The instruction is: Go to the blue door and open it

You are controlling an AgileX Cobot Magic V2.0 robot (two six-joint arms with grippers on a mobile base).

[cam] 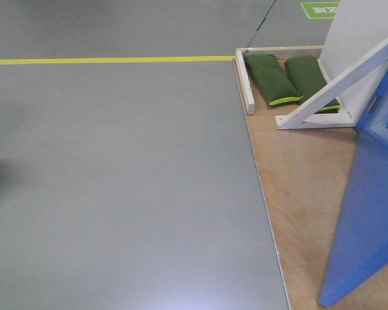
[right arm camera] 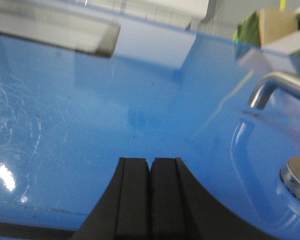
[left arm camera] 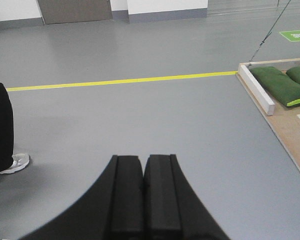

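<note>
While blue door point(cam: 368, 213) gleams, green sign point(cam: 320, 9) lettering blurs.

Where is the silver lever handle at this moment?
In the right wrist view, the lever handle is at the right edge, on the blue door, above the round silver lock and up-right of the right gripper.

Glossy blue door point(cam: 368, 213), upright, right.

Pretty sure it's a lab or warehouse-type test hall: gray coated floor point(cam: 116, 194), yellow line point(cam: 110, 60) across it, plywood platform point(cam: 304, 181) with green sandbags point(cam: 271, 77) far right.
</note>
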